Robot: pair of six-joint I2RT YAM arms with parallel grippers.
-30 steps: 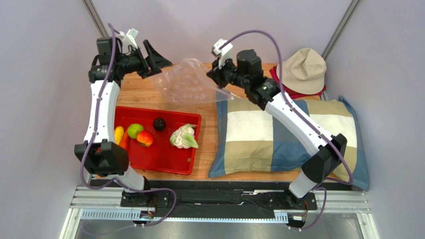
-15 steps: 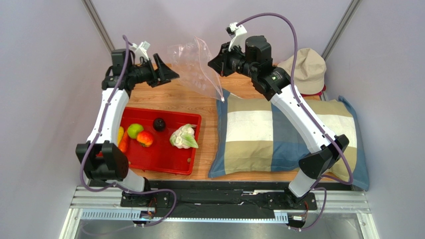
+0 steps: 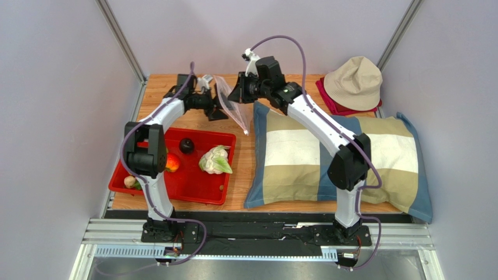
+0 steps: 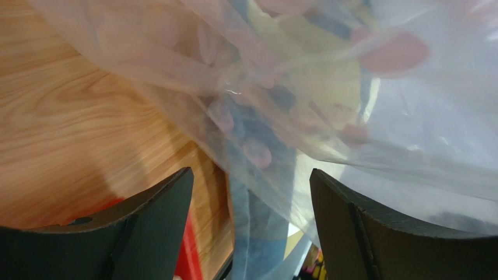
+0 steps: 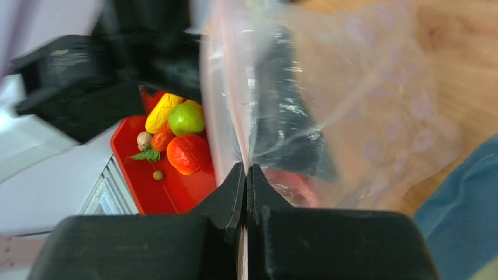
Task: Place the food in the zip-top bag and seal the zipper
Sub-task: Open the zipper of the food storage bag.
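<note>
One bag (image 3: pixel 234 111), one tray (image 3: pixel 193 195), one pillow (image 3: pixel 304 157) (one hat (image 3: pixel 353 81))

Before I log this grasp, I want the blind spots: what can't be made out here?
Zip-top bag: mouth open or sealed, unclear; edge-on in the top view, blurred at the shut right tool in the right wrist view.
Banana-like piece and green apple: hidden under the left arm in the top view.
Left tool: open; contact with the bag unclear in the left wrist view.

Lab booth: grey walls (image 3: pixel 52 87), alu rail (image 3: pixel 111 236)
</note>
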